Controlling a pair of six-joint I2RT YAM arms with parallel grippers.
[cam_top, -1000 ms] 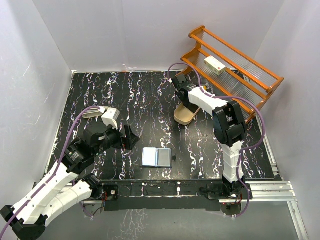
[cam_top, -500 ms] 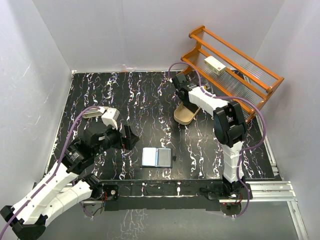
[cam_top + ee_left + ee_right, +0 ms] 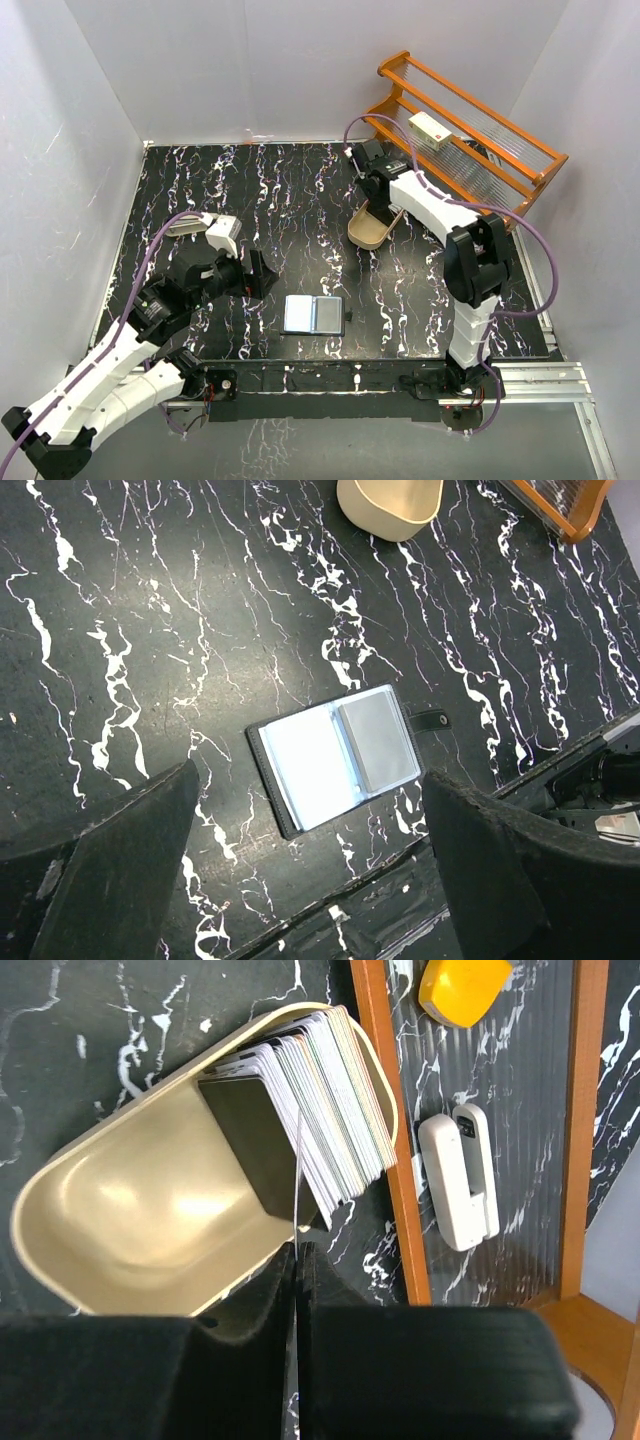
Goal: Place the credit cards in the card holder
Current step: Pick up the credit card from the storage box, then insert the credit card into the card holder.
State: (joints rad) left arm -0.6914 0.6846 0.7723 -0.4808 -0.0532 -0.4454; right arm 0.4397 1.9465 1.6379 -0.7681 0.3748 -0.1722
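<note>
The card holder (image 3: pixel 313 314) lies open on the black marbled table near the front edge, its blue-grey inner faces up; it also shows in the left wrist view (image 3: pixel 338 755). A stack of credit cards (image 3: pixel 320 1090) stands on edge in the cream tray (image 3: pixel 150 1220), which also shows in the top view (image 3: pixel 368 230). My right gripper (image 3: pixel 299 1250) is shut on one thin card (image 3: pixel 298 1180), seen edge-on, just above the tray's near rim; in the top view this gripper (image 3: pixel 384 203) is over the tray. My left gripper (image 3: pixel 308 780) is open and empty, hovering left of the holder (image 3: pixel 255 275).
An orange wooden rack (image 3: pixel 470 120) stands at the back right with a white box (image 3: pixel 430 130) on it. On it also lie a white device (image 3: pixel 460 1185) and a yellow object (image 3: pixel 460 985). White walls enclose the table.
My right arm has moved up a little, still over the tray, with a card pinched in its fingers. The left arm has barely moved.
</note>
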